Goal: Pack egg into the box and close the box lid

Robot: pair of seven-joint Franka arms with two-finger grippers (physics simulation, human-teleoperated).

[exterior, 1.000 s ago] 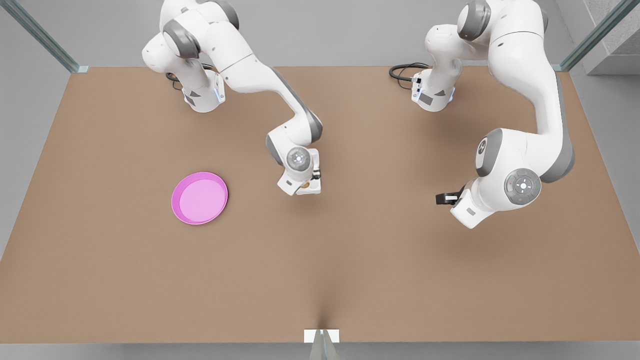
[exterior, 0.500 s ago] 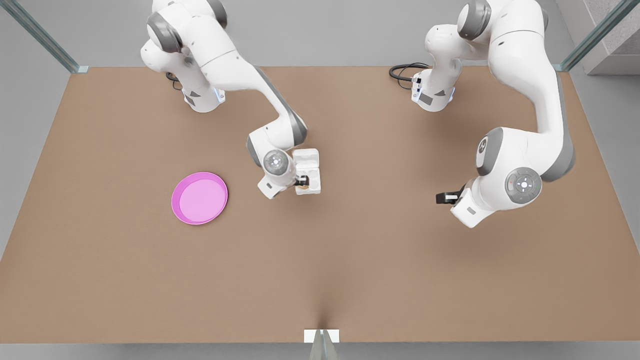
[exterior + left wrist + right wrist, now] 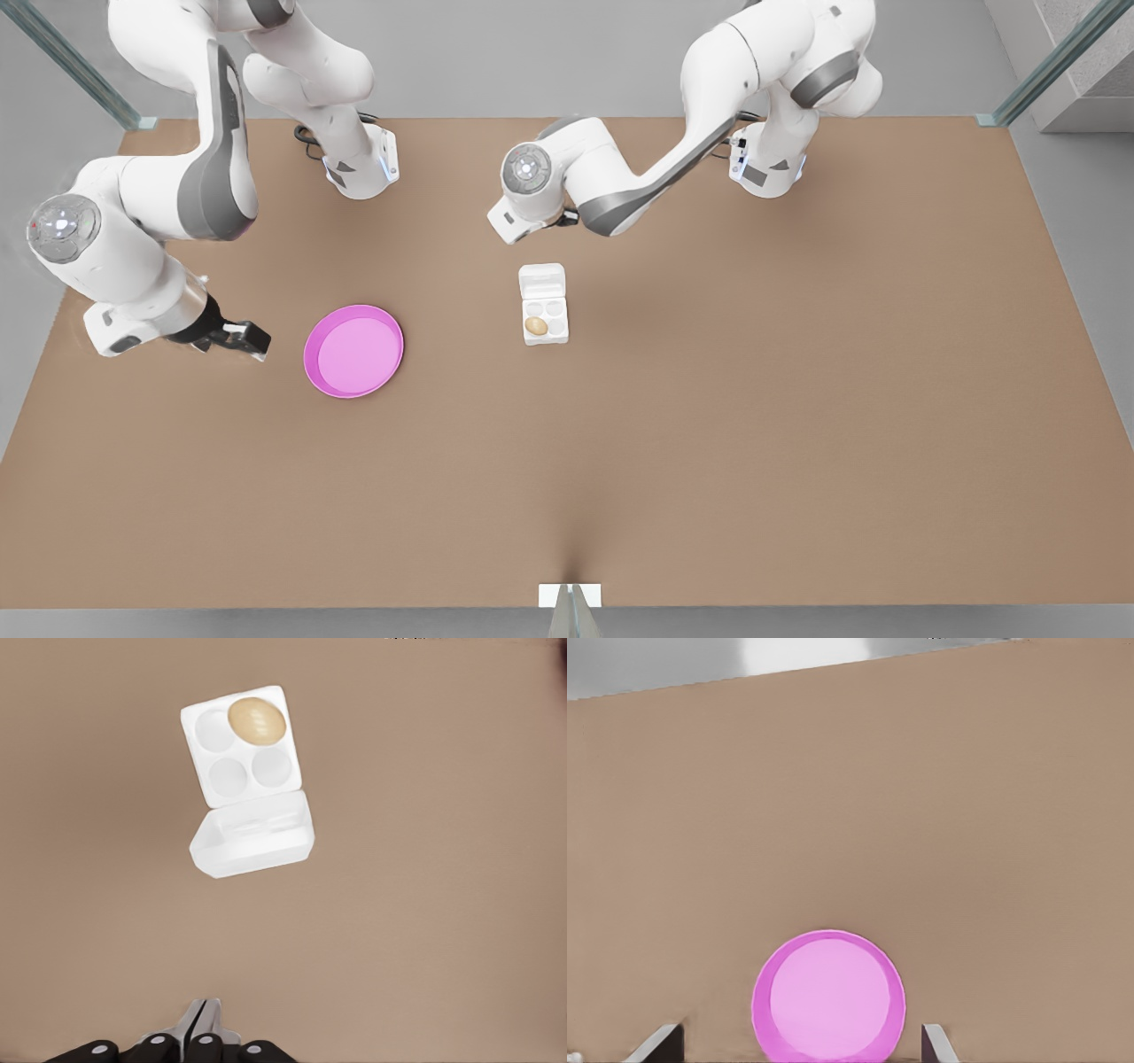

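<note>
The counter (image 3: 797, 425) carries everything; the pink plate (image 3: 353, 351) lies bare, with the right tool (image 3: 252, 338) at its 9 o'clock, released and waiting; the left tool (image 3: 205, 1008), clenched on nothing, is the nearer one, with the egg carton (image 3: 544, 304) at its 6 o'clock in the front view; the carton's long axis runs 12 to 6; its lid (image 3: 542, 280) lies open at 12; the egg (image 3: 536, 326) sits in the 7 o'clock cup, the other three empty; closing likely means swinging the lid toward 6.
</note>
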